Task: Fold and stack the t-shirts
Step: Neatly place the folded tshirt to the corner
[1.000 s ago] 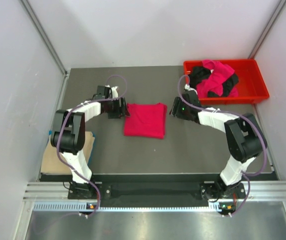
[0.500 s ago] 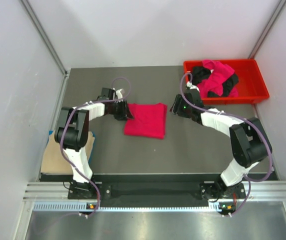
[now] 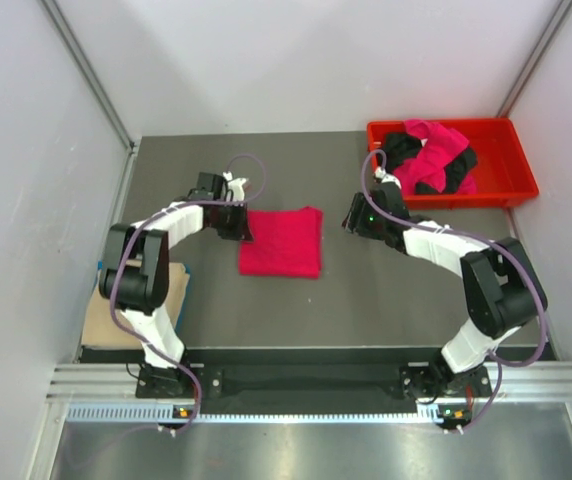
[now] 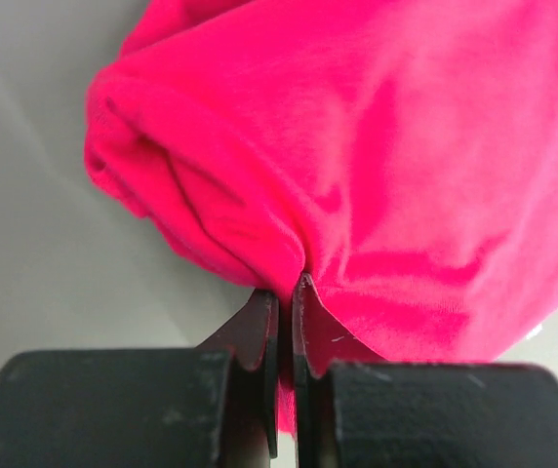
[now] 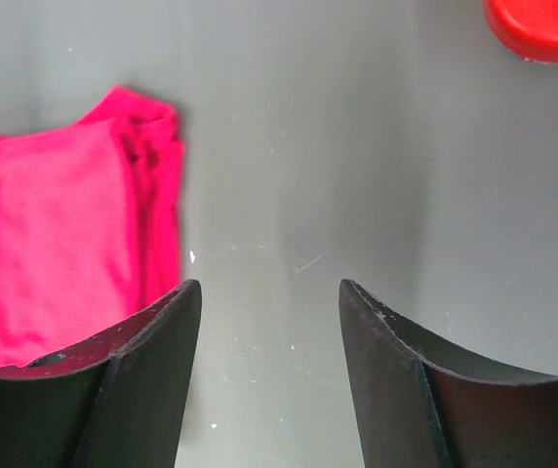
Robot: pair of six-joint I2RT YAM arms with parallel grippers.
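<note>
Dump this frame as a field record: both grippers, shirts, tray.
left gripper: shut, pinching the far-left corner of the folded pink shirt
right gripper: open, empty, over bare table just right of that shirt
folded pink shirt: lying flat mid-table, between the two arms
red tray: far right corner of table
heap of pink and black shirts: in the tray, unfolded
tan shirt: near left edge, partly hidden by the left arm

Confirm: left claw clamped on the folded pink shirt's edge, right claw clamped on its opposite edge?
Half right. The left claw does clamp the folded pink shirt, but the right claw is open, gripping nothing, beside the shirt; the right wrist view shows it.
</note>
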